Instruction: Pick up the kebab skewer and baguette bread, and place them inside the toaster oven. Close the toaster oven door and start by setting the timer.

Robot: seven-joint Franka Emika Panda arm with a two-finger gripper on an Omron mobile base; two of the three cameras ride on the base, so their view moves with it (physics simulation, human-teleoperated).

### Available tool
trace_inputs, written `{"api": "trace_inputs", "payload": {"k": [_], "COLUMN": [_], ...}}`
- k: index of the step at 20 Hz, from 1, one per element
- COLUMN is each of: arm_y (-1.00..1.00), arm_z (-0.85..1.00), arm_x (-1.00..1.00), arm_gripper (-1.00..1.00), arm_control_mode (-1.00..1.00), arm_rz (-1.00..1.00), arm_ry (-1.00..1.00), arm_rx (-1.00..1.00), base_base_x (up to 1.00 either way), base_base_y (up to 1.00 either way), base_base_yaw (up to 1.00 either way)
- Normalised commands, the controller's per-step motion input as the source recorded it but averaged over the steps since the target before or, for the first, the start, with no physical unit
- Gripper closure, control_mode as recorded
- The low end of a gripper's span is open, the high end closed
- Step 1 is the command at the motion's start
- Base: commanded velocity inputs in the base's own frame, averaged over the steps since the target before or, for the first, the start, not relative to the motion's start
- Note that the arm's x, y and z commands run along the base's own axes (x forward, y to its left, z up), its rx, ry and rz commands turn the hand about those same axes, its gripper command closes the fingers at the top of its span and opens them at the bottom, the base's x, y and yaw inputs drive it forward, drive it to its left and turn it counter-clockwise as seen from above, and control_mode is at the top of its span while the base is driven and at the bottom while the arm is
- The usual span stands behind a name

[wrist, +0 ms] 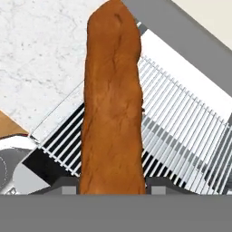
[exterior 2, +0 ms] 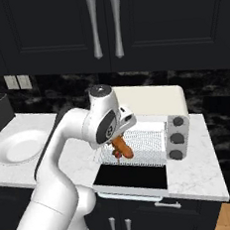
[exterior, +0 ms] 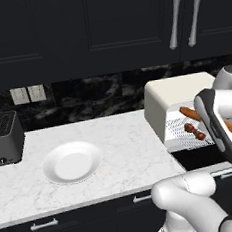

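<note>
Orange-brown baguette (wrist: 113,99), pinched near its middle by the gripper (wrist: 113,190) and running up the middle of the hand view over the oven rack (wrist: 181,118), likely light, stiff, crusty, best held mid-length against tipping.

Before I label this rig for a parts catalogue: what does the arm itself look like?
The arm is glossy white with rounded, tube-like links and bulging joint housings. A dark band runs along one link, and a round grey cap tops the upper joint. A dark disc with a small pale mark sits on the joint's side. No cables show.
</note>
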Motion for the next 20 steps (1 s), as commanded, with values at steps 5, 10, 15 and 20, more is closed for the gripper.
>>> {"api": "trace_inputs", "payload": {"k": [5, 10, 15, 20], "arm_y": [-0.76, -0.36, -0.19, -0.07], "arm_z": [-0.23, -0.45, -0.31, -0.21], "arm_x": [0.39, 0.37, 0.47, 0.21], "arm_gripper": [1.0, 1.0, 1.0, 1.0], "arm_control_mode": [-1.0, -1.0, -1.0, -1.0], "arm_rz": [-0.06, -0.05, -0.01, 0.0], "arm_ry": [-0.01, -0.01, 0.0, 0.0], "arm_rx": [0.05, 0.1, 0.07, 0.01], "base_base_x": [0.0, 0.0, 0.0, 0.0], "base_base_y": [0.0, 0.0, 0.0, 0.0], "base_base_yaw": [0.0, 0.0, 0.0, 0.0]}}
